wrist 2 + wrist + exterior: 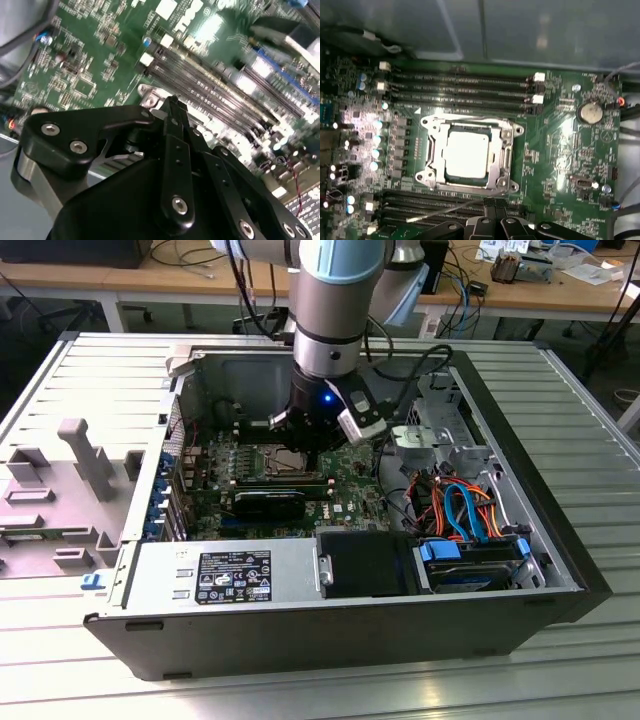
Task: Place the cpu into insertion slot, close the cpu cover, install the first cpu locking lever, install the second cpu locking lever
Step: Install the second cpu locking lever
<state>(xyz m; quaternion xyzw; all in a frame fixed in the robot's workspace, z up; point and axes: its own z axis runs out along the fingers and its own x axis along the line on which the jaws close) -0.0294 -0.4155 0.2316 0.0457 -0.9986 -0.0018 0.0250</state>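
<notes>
First wrist view: one cpu point(466, 156) under one cpu cover point(470, 152); hand point(493, 207) narrow, holding nothing.

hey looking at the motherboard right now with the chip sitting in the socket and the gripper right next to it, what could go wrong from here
1. In the first wrist view a thin wire lever angles loose across the memory slots close to the gripper; it could be bent or slip.
2. The cpu sits under the cpu cover; pressing down on a slightly shifted chip could harm the insertion slot.
3. In the exterior view the arm works deep inside the case, near cables.
</notes>
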